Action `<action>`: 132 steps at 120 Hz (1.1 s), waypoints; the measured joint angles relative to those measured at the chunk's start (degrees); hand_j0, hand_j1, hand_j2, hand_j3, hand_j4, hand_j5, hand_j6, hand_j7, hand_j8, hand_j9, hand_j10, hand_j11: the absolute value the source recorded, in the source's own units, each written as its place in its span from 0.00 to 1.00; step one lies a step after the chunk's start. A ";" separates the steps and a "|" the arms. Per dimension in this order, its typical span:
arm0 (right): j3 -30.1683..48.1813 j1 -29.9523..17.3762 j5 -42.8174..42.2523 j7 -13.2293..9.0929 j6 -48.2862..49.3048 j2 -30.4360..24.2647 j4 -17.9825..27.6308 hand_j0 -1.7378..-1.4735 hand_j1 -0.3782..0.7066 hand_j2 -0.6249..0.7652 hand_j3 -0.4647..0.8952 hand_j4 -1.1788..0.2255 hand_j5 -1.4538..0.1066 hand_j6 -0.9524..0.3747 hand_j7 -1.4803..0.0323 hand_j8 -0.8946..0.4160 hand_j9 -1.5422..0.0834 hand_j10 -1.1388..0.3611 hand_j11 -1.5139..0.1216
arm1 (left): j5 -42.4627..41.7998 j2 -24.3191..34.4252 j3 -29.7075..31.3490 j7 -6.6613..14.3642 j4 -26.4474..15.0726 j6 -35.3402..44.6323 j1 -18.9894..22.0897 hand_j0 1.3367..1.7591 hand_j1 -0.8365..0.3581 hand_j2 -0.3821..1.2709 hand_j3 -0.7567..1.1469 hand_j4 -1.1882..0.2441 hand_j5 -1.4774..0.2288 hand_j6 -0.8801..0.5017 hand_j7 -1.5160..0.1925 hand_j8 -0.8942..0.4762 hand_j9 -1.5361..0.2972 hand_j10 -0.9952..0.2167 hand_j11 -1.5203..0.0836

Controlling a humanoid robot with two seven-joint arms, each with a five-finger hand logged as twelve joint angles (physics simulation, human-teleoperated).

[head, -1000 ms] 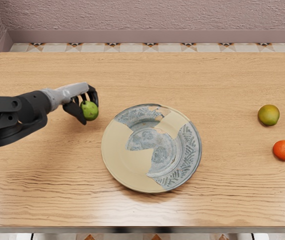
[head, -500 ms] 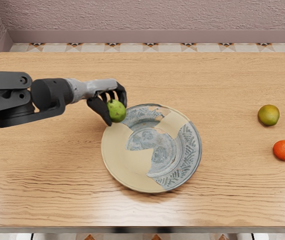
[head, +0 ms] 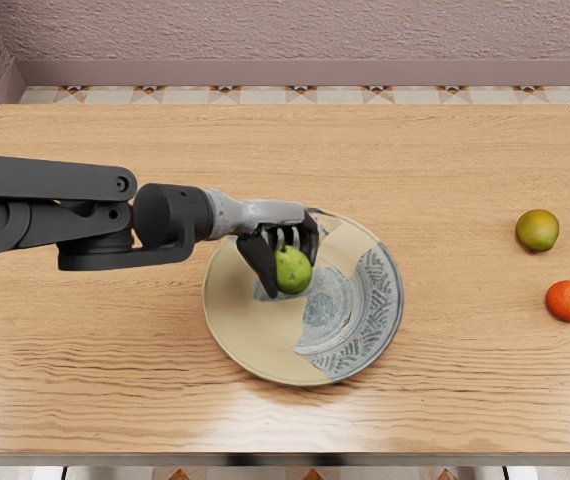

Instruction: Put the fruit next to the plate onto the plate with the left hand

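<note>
My left hand [head: 283, 256] reaches in from the left edge and hovers over the middle of the patterned plate [head: 365, 315]. Its dark fingers are curled around a small green pear-like fruit [head: 293, 270], which hangs above the plate's centre. Whether the fruit touches the plate surface I cannot tell. The plate is round, beige with grey-blue patterned patches, and lies in the middle of the wooden table [head: 285, 400]. The right arm does not show.
A green-yellow fruit [head: 537, 230] and an orange [head: 569, 300] lie near the table's right edge, well apart from the plate. A wall with a tiled floor strip runs behind the table's far edge.
The left hand has carried the green fruit rightward, from left of the plate, over its rim, to above the plate's centre. The arm now stretches further into the picture.
</note>
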 joint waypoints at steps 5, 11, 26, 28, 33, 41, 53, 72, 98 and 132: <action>0.00 0.00 0.00 0.00 0.01 0.00 0.00 0.30 0.06 0.45 0.34 0.82 0.91 0.70 0.95 0.66 0.93 0.74 0.90 | 0.03 -0.44 -0.01 0.04 0.01 -0.12 0.00 0.75 0.49 0.43 0.40 0.40 0.28 0.31 0.32 0.24 0.32 0.24 0.36; 0.00 0.00 0.00 0.00 0.00 0.00 0.00 0.30 0.06 0.45 0.34 0.82 0.91 0.70 0.95 0.66 0.93 0.74 0.90 | 0.02 -0.78 -0.01 0.06 0.01 -0.22 0.00 0.75 0.51 0.41 0.40 0.38 0.33 0.31 0.37 0.23 0.36 0.29 0.41; 0.00 0.00 0.00 0.00 0.00 0.00 0.00 0.30 0.06 0.45 0.34 0.82 0.91 0.70 0.95 0.66 0.93 0.74 0.90 | -0.10 -0.97 -0.24 0.02 0.02 -0.30 -0.12 0.75 0.64 0.34 0.40 0.51 0.51 0.40 0.54 0.35 0.52 0.46 0.58; 0.00 0.00 0.00 0.01 0.01 0.00 0.00 0.30 0.06 0.45 0.34 0.82 0.91 0.70 0.95 0.66 0.93 0.74 0.90 | -0.27 -0.97 -0.31 0.01 0.02 -0.31 -0.30 0.75 0.67 0.33 0.40 0.54 0.54 0.42 0.57 0.37 0.54 0.49 0.61; 0.00 0.00 0.00 0.00 0.00 0.00 0.00 0.30 0.06 0.45 0.34 0.82 0.91 0.70 0.95 0.66 0.93 0.74 0.90 | -0.75 -0.96 -0.47 -0.05 0.02 -0.44 -0.58 0.76 0.73 0.31 0.40 0.59 0.60 0.46 0.62 0.42 0.60 0.55 0.67; 0.00 0.00 0.00 -0.01 0.00 0.00 0.00 0.30 0.06 0.45 0.34 0.82 0.91 0.70 0.95 0.66 0.93 0.74 0.90 | -2.30 -0.70 -0.95 -0.13 0.02 -1.54 -1.18 0.76 0.80 0.29 0.40 0.66 0.67 0.51 0.70 0.49 0.66 0.62 0.75; 0.00 0.00 0.00 -0.02 0.01 0.00 0.00 0.30 0.06 0.45 0.34 0.82 0.91 0.70 0.95 0.66 0.93 0.74 0.90 | -6.71 1.86 -3.16 -0.33 0.04 -6.20 -1.23 0.76 0.87 0.27 0.40 0.72 0.75 0.56 0.77 0.55 0.73 0.70 0.83; 0.00 0.00 0.00 -0.01 0.00 0.00 0.00 0.30 0.06 0.45 0.34 0.82 0.91 0.70 0.95 0.66 0.93 0.74 0.90 | -18.36 9.33 -8.59 -0.63 0.53 -20.27 -1.24 0.76 0.94 0.25 0.40 0.78 0.81 0.60 0.83 0.61 0.79 0.77 0.89; 0.00 0.00 0.00 0.01 0.00 0.00 0.00 0.30 0.06 0.45 0.34 0.82 0.91 0.70 0.95 0.66 0.93 0.74 0.90 | -32.56 17.84 -11.69 -0.66 4.37 -34.12 0.98 0.76 0.97 0.24 0.40 0.81 0.85 0.62 0.87 0.64 0.82 0.80 0.93; 0.00 0.00 0.00 -0.01 0.02 0.00 0.00 0.30 0.06 0.45 0.34 0.82 0.91 0.70 0.95 0.66 0.93 0.74 0.90 | -35.22 18.54 -12.27 -0.63 9.83 -36.21 3.41 0.76 0.99 0.23 0.40 0.82 0.86 0.63 0.88 0.65 0.83 0.82 0.94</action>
